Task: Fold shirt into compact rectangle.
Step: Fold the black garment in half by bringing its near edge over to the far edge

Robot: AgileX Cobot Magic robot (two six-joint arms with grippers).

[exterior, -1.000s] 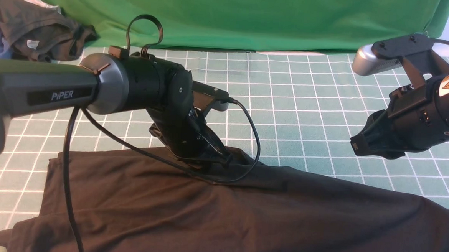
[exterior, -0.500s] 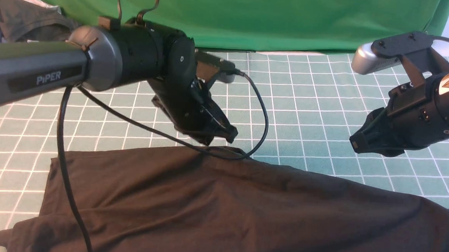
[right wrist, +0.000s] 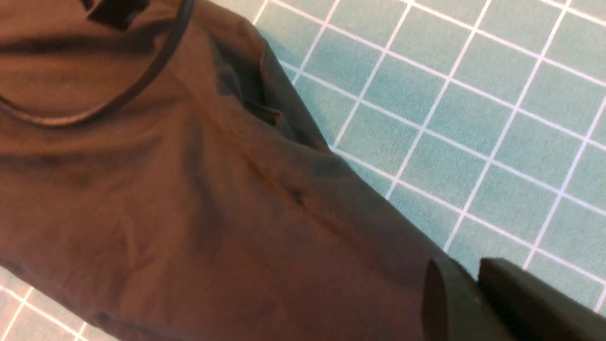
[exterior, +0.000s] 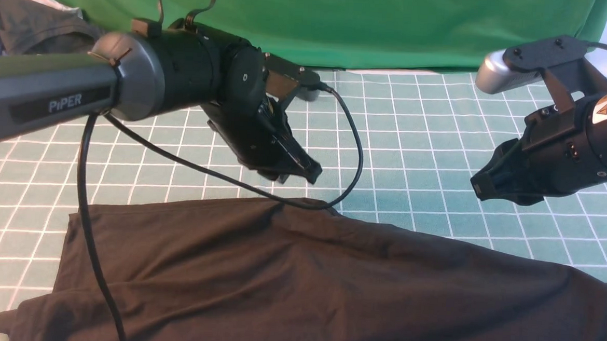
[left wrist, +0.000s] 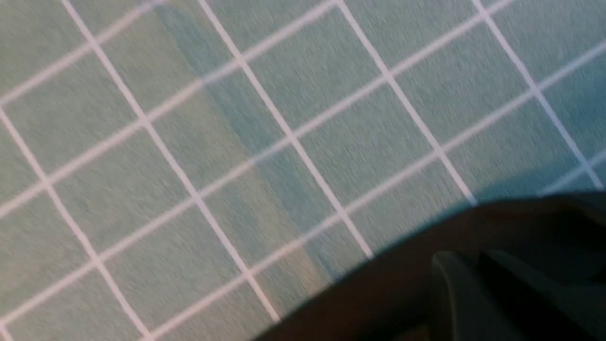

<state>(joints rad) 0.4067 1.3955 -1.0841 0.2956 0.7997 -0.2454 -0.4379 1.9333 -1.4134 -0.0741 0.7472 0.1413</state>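
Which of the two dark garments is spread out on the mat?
The large black shirt, lying spread across the near mat. The smaller dark garment is bunched up at the far left corner, by the green backdrop.

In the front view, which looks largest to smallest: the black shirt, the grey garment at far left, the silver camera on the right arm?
1. black shirt, by far.
2. grey garment, partly hidden and farther off.
3. silver camera, though nearer the lens.

On my feed, the black shirt lies folded lengthwise and rumpled across the near green gridded worktop, print hidden.
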